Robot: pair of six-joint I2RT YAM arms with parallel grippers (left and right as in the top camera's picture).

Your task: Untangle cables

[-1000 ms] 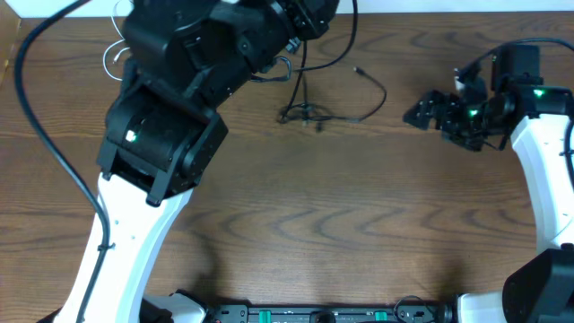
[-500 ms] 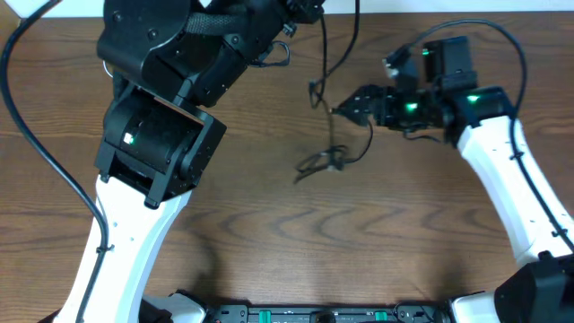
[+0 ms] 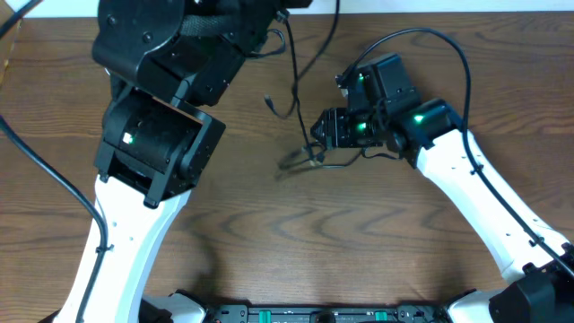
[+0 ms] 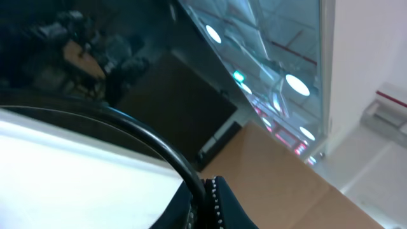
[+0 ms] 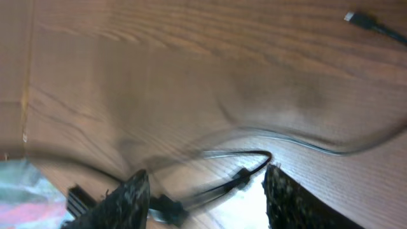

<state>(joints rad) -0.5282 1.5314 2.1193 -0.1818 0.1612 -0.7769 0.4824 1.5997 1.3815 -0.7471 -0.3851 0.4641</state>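
R gripper (image 5: 205, 186): jaws half apart, set astride a black cord loop (image 5: 245, 166) of the tangle (image 3: 305, 160); nothing is pinched yet. L gripper (image 3: 282, 13), up and left of the tangle and high off the table (image 3: 269, 233), is closed. Black cords (image 3: 293, 67) are strung toward it, but a grip can't be confirmed. White cord not seen. Risk: if two strands are caught at once, the tangle would be dragged tighter. W/ the wrist view blurred, the loop could be missed, or a plug (image 5: 356, 18) snagged.

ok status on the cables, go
Status: left gripper shut, up at far edge. right gripper open, jaws astride a black cable loop. cables bunched mid-table; left arm hides their upper ends.
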